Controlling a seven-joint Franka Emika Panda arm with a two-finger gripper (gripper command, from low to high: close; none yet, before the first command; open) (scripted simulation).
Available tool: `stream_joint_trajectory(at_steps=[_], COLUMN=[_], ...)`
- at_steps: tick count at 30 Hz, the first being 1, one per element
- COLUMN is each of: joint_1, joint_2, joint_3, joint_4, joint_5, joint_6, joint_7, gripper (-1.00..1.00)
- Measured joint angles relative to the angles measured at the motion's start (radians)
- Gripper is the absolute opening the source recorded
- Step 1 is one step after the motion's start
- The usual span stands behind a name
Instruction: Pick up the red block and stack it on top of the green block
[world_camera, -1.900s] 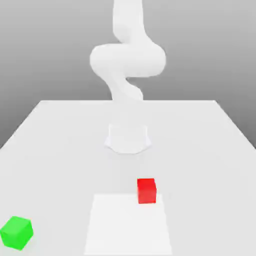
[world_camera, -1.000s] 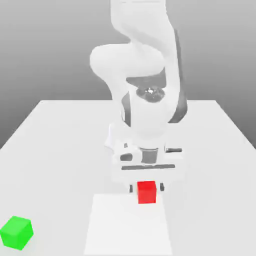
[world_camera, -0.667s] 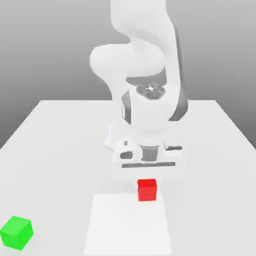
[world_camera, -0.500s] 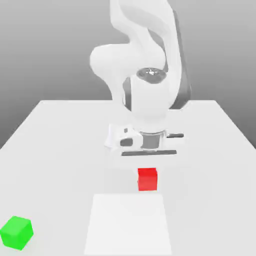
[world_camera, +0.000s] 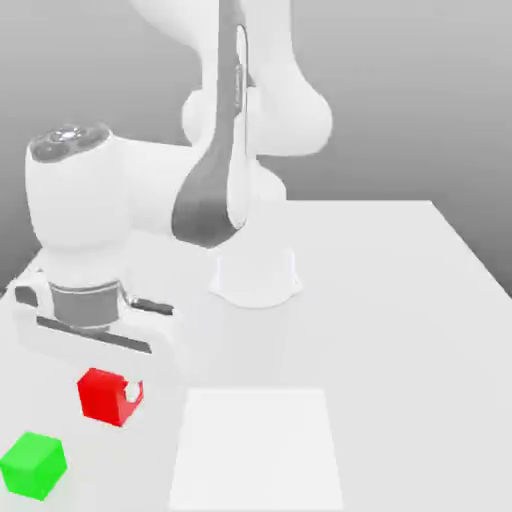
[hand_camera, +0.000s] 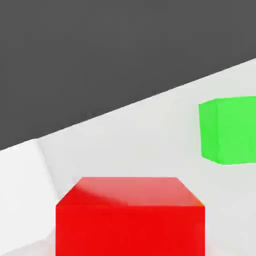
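Note:
The red block (world_camera: 106, 395) hangs a little above the white table (world_camera: 400, 300), tilted, with my gripper (world_camera: 110, 388) shut on it under the white hand. It is near the exterior view's left edge. The green block (world_camera: 33, 466) rests on the table just below and to the left of the red one in that view, apart from it. In the hand view the red block (hand_camera: 130, 215) sits close up between the fingers, and the green block (hand_camera: 227, 131) lies on the table beyond it.
A paler square patch (world_camera: 258, 450) marks the table's front middle. The arm's round base (world_camera: 255, 278) stands at the table's centre, and the arm reaches out over the left side. The green block lies close to the table's front left corner.
The gripper shut on the red block, lifted it off the pale patch's edge and carried it toward the exterior view's left, near the green block. The green block has not moved.

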Motion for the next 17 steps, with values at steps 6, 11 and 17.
stream_joint_trajectory(at_steps=[6,11,17], joint_1=[-0.075,-0.080,-0.066], joint_2=[0.179,0.196,0.103], joint_3=[0.004,0.008,-0.013], joint_4=[0.091,0.092,0.088], joint_5=[0.081,0.088,0.048], joint_6=[0.087,0.102,0.016], joint_7=[-0.077,-0.082,-0.054], gripper=[-1.00,1.00,1.00])
